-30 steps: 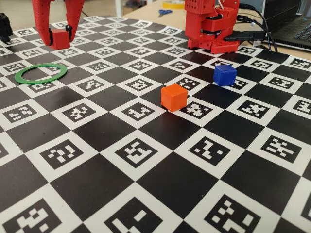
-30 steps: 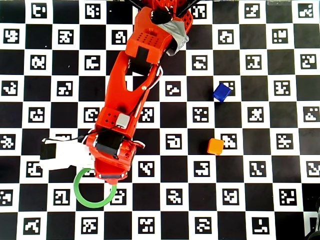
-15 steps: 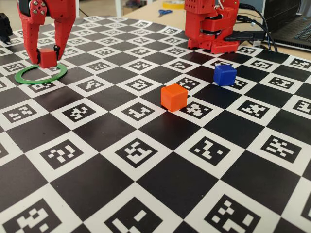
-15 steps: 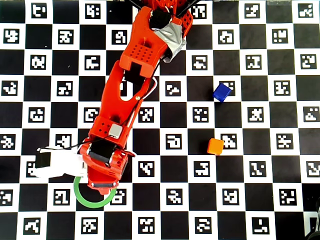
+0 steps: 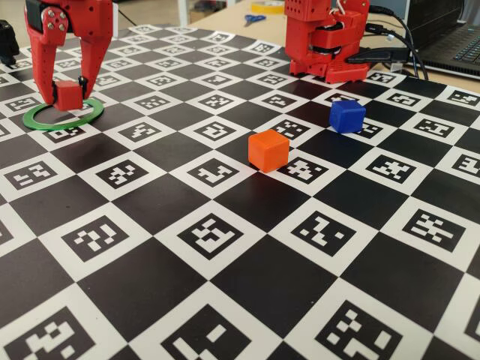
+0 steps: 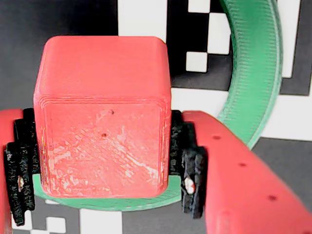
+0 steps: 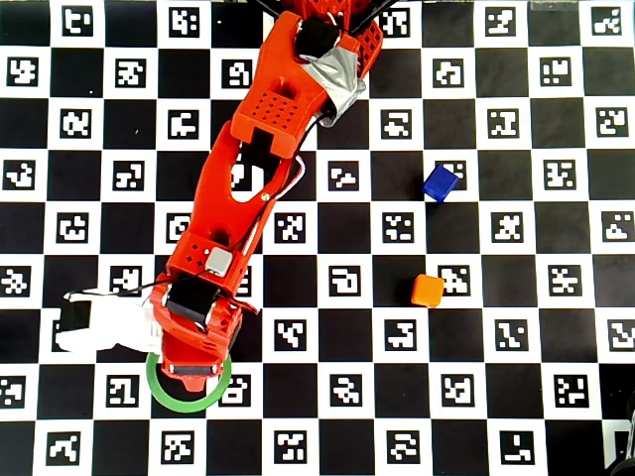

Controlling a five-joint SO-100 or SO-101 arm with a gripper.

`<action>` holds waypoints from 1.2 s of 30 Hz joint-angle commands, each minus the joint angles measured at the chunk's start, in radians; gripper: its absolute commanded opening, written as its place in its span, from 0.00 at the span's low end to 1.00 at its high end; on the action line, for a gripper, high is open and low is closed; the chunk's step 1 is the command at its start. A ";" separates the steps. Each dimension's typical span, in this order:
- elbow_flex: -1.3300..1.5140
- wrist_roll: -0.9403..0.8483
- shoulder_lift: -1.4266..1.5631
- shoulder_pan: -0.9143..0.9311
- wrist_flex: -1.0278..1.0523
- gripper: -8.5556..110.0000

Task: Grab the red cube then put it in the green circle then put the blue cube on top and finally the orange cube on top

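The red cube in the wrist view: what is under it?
Under the red cube, held by the end effector, lie part of the green ring and the checkered board. The cube covers the ring's middle.

Red cube (image 5: pixel 67 94) over green circle (image 5: pixel 45 121) (other cubes far right)

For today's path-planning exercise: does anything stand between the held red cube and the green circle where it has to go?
Nothing visible does. The gripper holds the red cube directly over the green circle, whose open middle looks clear in the wrist view. The blue cube and orange cube sit far aside.
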 commanded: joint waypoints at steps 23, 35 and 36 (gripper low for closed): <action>-0.095 0.051 0.048 0.021 -0.018 0.37; -0.046 0.087 0.166 0.025 0.054 0.40; -0.046 0.095 0.186 0.025 0.075 0.40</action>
